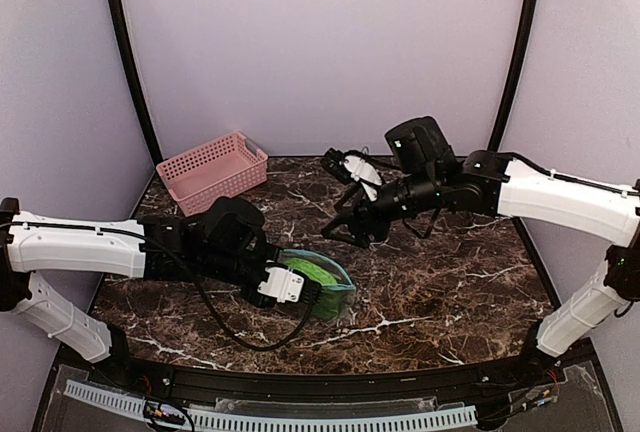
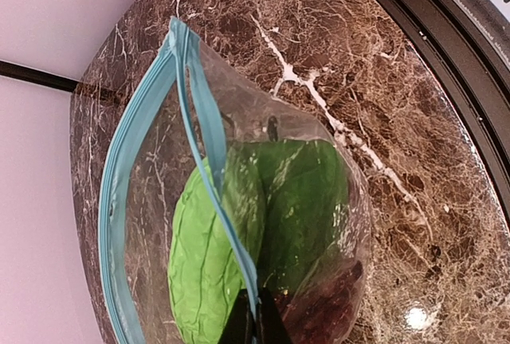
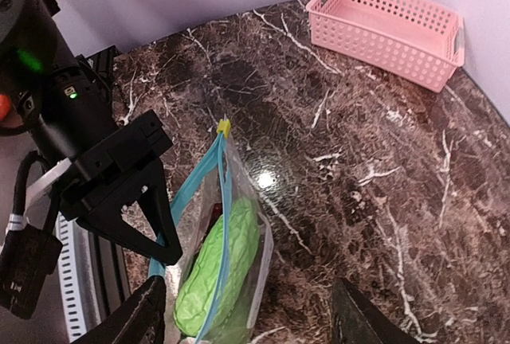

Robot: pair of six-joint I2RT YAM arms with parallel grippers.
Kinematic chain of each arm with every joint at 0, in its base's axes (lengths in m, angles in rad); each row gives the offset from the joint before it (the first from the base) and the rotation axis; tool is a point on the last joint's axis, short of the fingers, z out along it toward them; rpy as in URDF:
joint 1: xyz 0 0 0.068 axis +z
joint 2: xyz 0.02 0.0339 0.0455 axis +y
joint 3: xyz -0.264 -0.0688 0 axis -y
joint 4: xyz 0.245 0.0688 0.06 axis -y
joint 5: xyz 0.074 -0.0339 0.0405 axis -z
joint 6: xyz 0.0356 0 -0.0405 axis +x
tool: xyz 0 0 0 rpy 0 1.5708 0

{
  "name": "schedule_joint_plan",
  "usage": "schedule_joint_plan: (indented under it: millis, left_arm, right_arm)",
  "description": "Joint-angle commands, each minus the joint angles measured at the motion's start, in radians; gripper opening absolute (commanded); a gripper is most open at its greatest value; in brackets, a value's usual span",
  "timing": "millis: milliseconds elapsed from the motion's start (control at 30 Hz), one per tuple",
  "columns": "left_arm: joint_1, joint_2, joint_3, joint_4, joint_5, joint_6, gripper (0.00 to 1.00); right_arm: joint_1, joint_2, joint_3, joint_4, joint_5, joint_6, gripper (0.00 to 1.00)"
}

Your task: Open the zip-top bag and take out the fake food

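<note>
Zip-top bag point(image 1: 330, 270): my left hand point(image 2: 255, 324) clamps its zip to steady it; right hand point(image 1: 346, 224), fingers apart, hovers near it, likely to reach in.

Clear teal-edged zip-top bag point(image 2: 151, 161); green and dark-red fake food point(image 2: 209, 276); pink basket point(image 3: 382, 51); brown white-veined table point(image 3: 374, 169)

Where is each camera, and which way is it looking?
Top external: above and behind the arms, looking down at the table; both arms show.
Left wrist: on that wrist, facing down onto the zip-top bag; left gripper tips show, shut on its strip.
Right wrist: on that wrist, facing across the table to the left arm and pink basket; open right gripper shows.
Shared: all three see the zip-top bag and green piece.
</note>
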Motion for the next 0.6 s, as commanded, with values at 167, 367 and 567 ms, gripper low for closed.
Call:
schedule_joint_plan:
  millis: [167,367,567]
  left_arm:
    - [-0.016,-0.047,-0.025,-0.006,-0.014,0.017,0.01]
    - [-0.019,-0.046,-0.028,-0.006,-0.016,0.018,0.01]
    - [-0.020,-0.047,-0.032,-0.006,-0.014,0.017,0.01]
  right_arm:
    - [0.025,0.161,0.181,-0.214,-0.100,-0.029,0.59]
    - [0.049,0.249,0.258,-0.276,-0.105,-0.065,0.57]
    - [0.060,0.293,0.287,-0.302,-0.091,-0.073,0.49]
